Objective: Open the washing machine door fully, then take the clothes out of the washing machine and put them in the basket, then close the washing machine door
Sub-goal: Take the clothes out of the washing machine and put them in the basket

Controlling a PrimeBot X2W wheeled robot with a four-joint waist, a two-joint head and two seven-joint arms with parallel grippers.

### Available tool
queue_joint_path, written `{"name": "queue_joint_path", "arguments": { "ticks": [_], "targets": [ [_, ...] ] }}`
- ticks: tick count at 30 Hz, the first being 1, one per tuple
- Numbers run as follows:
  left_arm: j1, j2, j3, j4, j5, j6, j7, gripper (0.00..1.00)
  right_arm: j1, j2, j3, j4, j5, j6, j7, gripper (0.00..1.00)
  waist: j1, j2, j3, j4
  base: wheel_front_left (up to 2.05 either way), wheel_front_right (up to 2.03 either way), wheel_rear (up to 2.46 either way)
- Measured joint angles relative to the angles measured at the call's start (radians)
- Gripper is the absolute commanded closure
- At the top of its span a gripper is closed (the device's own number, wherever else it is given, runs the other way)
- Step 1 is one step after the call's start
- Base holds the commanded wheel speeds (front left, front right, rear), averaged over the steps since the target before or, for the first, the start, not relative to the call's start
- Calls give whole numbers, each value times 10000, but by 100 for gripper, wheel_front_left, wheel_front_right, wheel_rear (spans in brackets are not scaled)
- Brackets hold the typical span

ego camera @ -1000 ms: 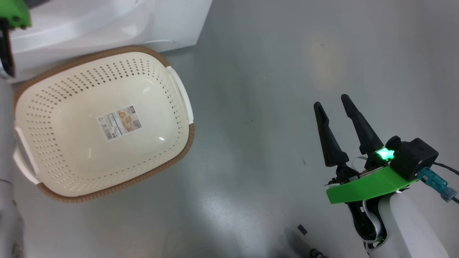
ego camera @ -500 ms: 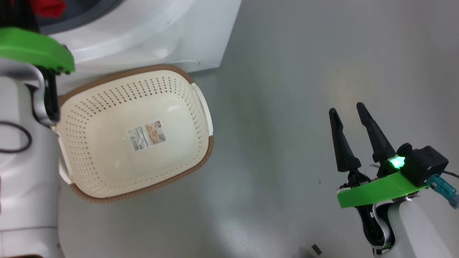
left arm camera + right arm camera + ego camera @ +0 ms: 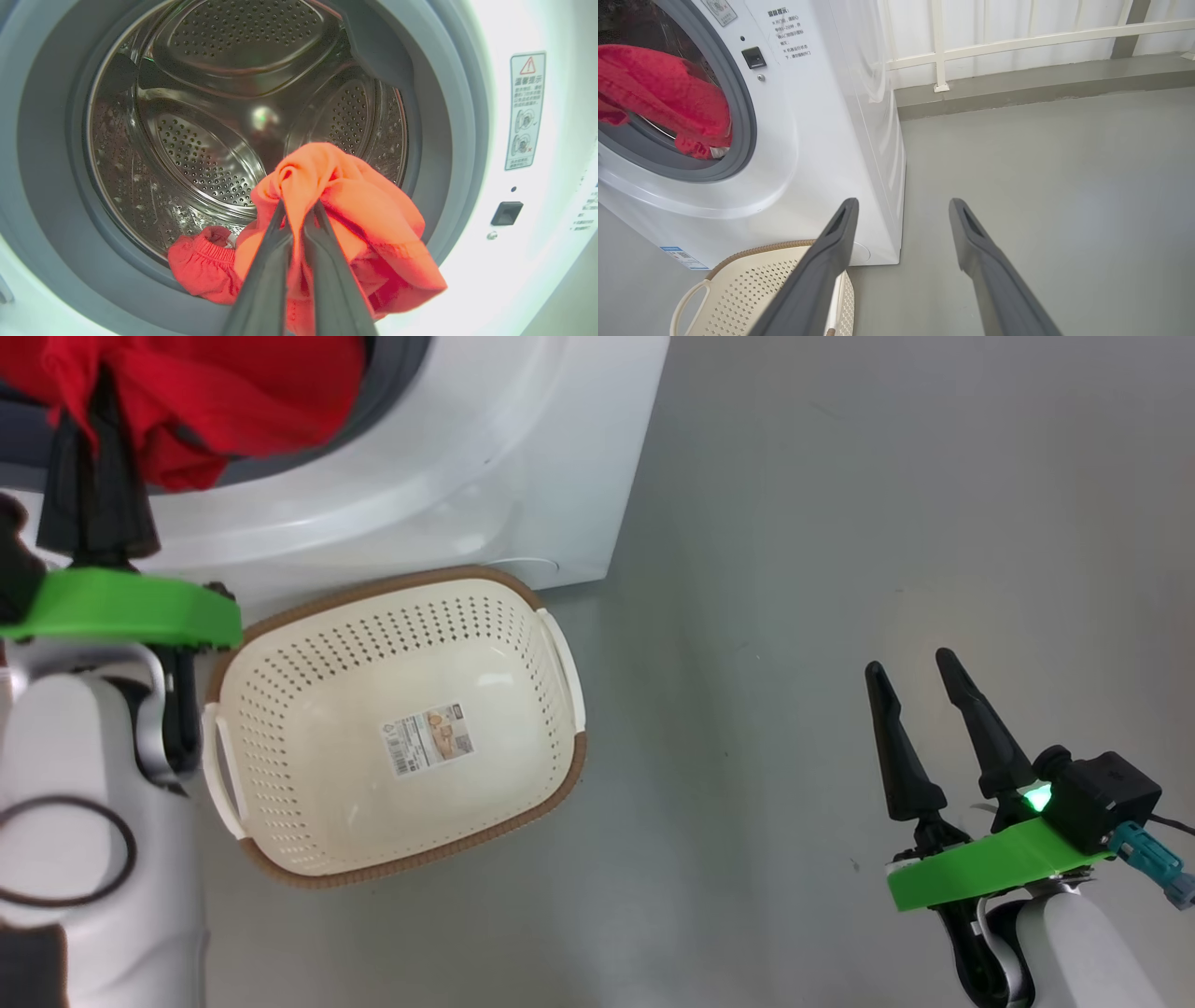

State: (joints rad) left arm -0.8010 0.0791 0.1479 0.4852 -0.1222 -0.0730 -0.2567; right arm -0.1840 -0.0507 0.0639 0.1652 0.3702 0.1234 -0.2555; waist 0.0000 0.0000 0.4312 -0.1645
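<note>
since the earlier picture the head camera has turned up toward the washing machine (image 3: pixel 523 476), so its mouth and the red clothes (image 3: pixel 233 401) are now in view. in the head view the basket (image 3: pixel 327 709) stands on the floor (image 3: pixel 794 569) just before the machine and holds only its label. the right jaws stand wide open, holding nothing, well apart from it. in the left wrist view the left jaws are closed on a fold of the clothes at the mouth; the steel drum (image 3: pixel 196 140) behind looks otherwise empty. in the right wrist view the clothes hang over the grey ring (image 3: pixel 745 121). i judge the door opened and the unloading begun; the drop in the basket and the closing are left.
</note>
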Motion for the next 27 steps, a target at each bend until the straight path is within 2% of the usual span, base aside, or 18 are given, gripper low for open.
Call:
{"name": "queue_joint_path", "arguments": {
  "ticks": [7,20,27],
  "targets": [
    [1080,-339,127,-1551,171,-247,0,100,226,-58,-81,31,-15,0,0,0,0,0,-349,219,0,0,0],
    [2056,-491,226,-4309,150,-414,-2,100,350,-69,-186,10,-15,0,0,0,0,0,-379,358,0,0,0],
    [2446,-537,-130,-4230,-113,-403,-2,100,334,-65,-163,12,-15,0,0,0,0,0,-273,368,0,0,0]
  ]
}}
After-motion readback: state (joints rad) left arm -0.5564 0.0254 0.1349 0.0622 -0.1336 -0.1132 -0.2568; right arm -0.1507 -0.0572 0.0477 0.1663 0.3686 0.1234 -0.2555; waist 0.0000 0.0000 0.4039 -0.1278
